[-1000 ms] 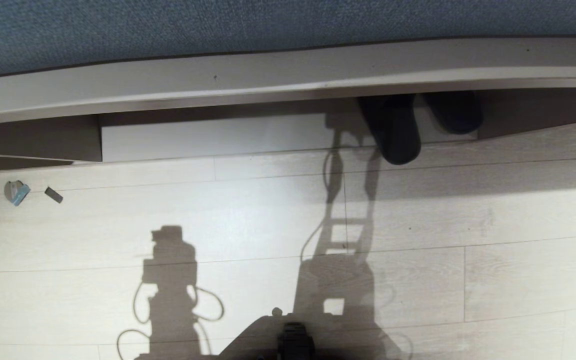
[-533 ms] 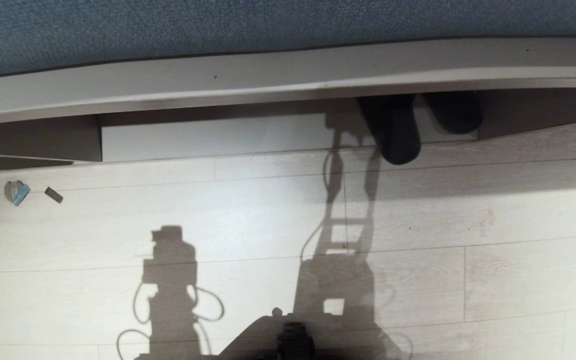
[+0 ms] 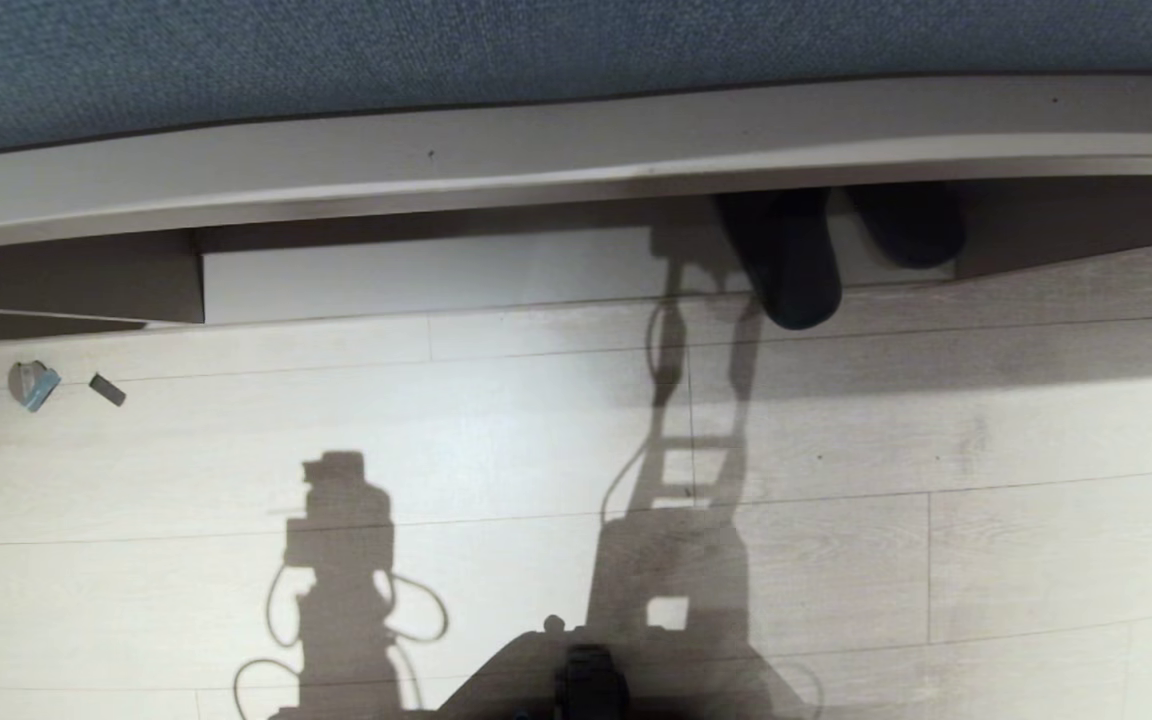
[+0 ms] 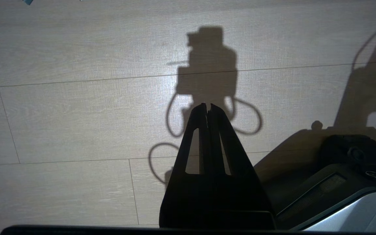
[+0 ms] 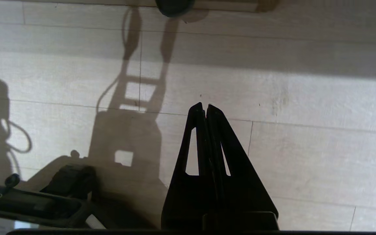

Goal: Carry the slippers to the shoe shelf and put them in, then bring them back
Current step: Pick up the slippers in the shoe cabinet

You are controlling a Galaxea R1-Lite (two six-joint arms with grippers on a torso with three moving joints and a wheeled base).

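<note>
Two dark slippers [image 3: 786,260] [image 3: 908,225] lie in the shoe shelf [image 3: 436,270], toward its right end; the left one sticks out over the pale base board onto the floor, and its heel [image 5: 174,6] shows in the right wrist view. The bench top hides their far ends. Neither gripper is in the head view. My left gripper [image 4: 208,106] hangs shut and empty over bare floor. My right gripper [image 5: 205,106] is shut and empty too, above the floor well short of the slippers.
Pale wood-plank floor [image 3: 536,430] spreads in front of the bench. Two small bits [image 3: 33,384] [image 3: 107,390] lie on it at the far left. A blue fabric surface [image 3: 536,40] runs behind the bench top. My base [image 3: 586,680] shows at the bottom edge.
Nothing has visibly moved in the head view; the slippers, shelf and shadows stand as before.
</note>
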